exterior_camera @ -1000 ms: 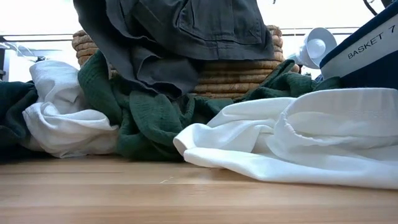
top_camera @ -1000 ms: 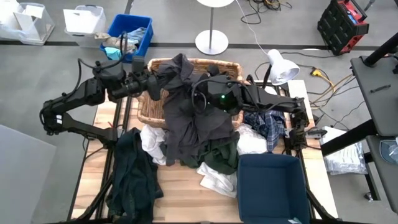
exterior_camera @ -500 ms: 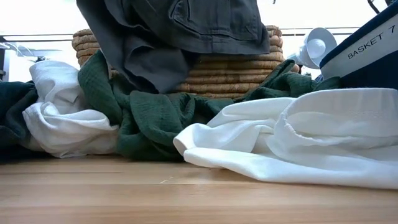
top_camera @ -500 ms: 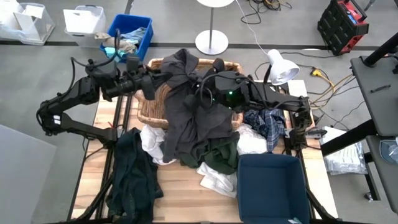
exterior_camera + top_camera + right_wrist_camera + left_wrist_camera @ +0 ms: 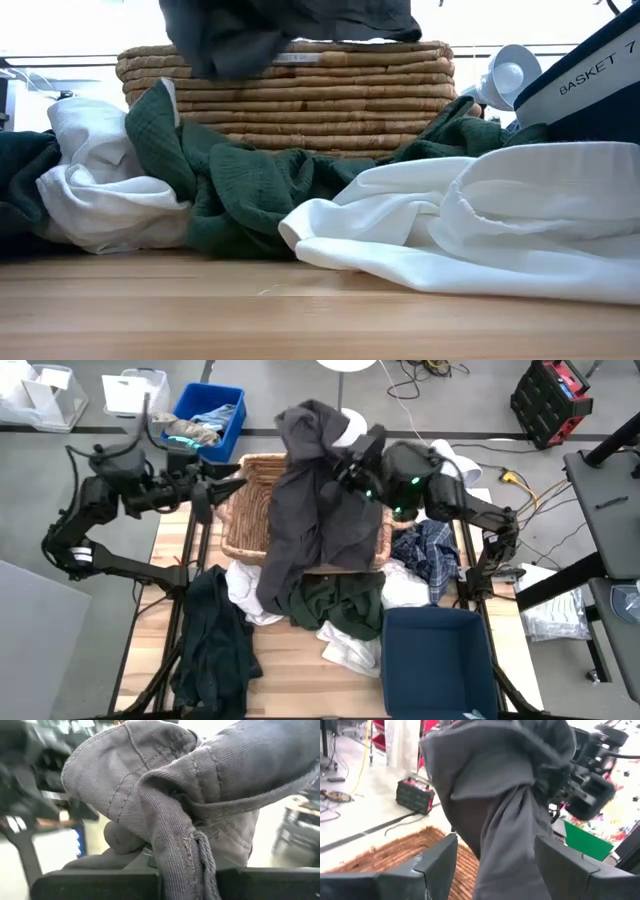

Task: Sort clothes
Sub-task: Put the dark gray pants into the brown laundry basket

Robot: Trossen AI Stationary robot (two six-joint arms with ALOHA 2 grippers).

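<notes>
Clothes lie in a heap on the desk [image 5: 290, 670], and one of them, a dark grey garment [image 5: 305, 510], hangs lifted above the wicker basket [image 5: 250, 510]. The right claw [image 5: 352, 460] is pressed together and pinches the top of this garment at about 12 o'clock of the basket, so the cloth falls down across the basket toward 6 o'clock. In the right wrist view the bunched grey fabric [image 5: 190, 815] sits between the dark fingers. The left claw [image 5: 215, 493] stands at 9 o'clock of the basket, with its fingers [image 5: 437, 865] spread apart and nothing between them; the grey cloth [image 5: 505, 820] hangs just in front of them. Below the basket lie a dark green garment [image 5: 335, 605] and white garments [image 5: 245, 590]. A navy plaid garment [image 5: 428, 560] lies at 3 o'clock.
</notes>
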